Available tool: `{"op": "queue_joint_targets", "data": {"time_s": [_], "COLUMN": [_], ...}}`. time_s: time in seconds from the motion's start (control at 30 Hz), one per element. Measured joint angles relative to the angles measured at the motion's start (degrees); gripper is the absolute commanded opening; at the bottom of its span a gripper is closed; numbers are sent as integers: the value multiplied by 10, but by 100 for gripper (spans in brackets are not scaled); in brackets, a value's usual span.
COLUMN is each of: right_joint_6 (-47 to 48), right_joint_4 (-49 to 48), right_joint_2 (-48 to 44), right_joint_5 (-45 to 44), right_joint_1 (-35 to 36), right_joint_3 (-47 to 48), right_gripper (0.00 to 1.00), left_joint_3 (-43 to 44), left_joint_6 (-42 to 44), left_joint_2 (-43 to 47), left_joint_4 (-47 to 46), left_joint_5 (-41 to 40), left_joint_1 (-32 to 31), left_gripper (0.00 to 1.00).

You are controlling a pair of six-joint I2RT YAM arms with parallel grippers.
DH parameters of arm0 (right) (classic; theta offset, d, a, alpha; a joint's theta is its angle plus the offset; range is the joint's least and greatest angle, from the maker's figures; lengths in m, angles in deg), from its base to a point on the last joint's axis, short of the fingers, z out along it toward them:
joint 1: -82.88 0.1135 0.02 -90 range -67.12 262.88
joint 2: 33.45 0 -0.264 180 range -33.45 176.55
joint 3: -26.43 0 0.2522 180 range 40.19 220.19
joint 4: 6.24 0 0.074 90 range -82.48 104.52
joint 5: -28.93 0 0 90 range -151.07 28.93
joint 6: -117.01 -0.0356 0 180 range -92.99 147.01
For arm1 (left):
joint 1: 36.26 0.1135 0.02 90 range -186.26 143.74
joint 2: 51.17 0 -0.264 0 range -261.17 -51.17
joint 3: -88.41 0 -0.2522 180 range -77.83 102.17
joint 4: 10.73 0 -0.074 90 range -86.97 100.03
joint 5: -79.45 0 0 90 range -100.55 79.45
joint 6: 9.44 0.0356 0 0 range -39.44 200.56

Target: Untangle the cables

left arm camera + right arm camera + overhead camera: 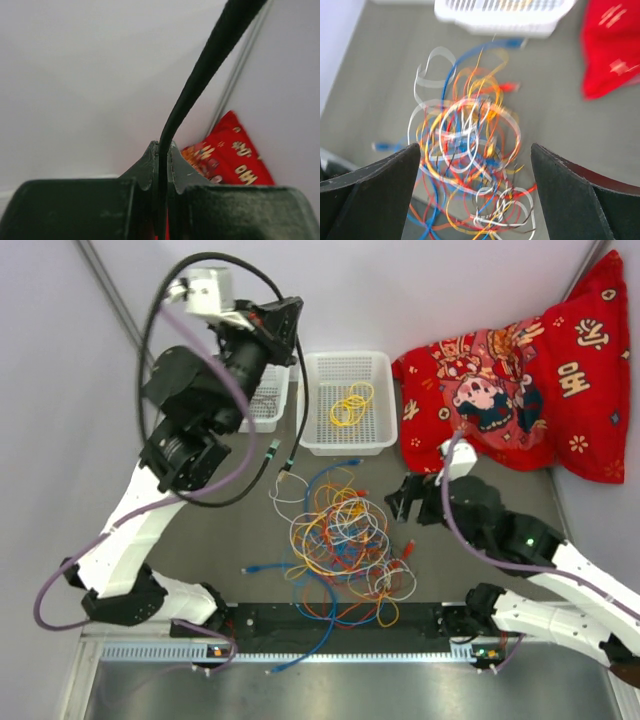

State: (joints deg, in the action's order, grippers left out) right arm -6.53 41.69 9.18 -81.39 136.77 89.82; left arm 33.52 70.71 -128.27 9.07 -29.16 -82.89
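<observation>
Landmark: white perforated plastic basket (392,400) at the far middle of the grey worktop (480,480), with a small coil of yellow cable (350,405) lying inside it. The main tangle of thin yellow, orange, blue, white and red cables (340,540) sits on the worktop just near-side of the basket, loops piled over each other. A few blue strands trail from it toward the near edge, one blue plug end (250,568) sticking out on the left. The left gripper (290,315) is raised high, up and to the left of the basket. The left wrist view shows it pinched together on a long black cable (200,75), which rises straight out from between the fingertips. From above, that black cable (303,380) swings in one big loop over the left arm, down past the basket's left wall and back under the arm. The right gripper (400,498) is low, near-right of the basket and just beside the tangle's right edge. Its fingers are spread wide with nothing between them, and its wrist view looks down onto the tangle (470,150), motion-blurred. A red printed cloth bag (520,390) lies right of the basket, against the wall. A second white basket (268,405) touches the landmark's left side, partly hidden by the left arm; contents can't be made out.
</observation>
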Motion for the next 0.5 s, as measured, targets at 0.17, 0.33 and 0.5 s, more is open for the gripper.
{"op": "queue_joint_targets", "data": {"time_s": [0.17,0.33,0.5], "right_joint_6": [11,14,25], "right_joint_4": [51,69,69], "right_joint_2": [-14,-18,2], "right_joint_5": [-75,-78,-58], "right_joint_1": [0,0,0], "right_joint_3": [71,65,62], "right_gripper": [91,90,90], "left_joint_3": [73,93,94], "left_joint_6": [10,-24,-98], "left_joint_2": [-89,-181,-275], "left_joint_4": [146,268,357], "left_joint_5": [-52,-42,42], "left_joint_1": [44,173,296], "left_gripper": [0,0,0]}}
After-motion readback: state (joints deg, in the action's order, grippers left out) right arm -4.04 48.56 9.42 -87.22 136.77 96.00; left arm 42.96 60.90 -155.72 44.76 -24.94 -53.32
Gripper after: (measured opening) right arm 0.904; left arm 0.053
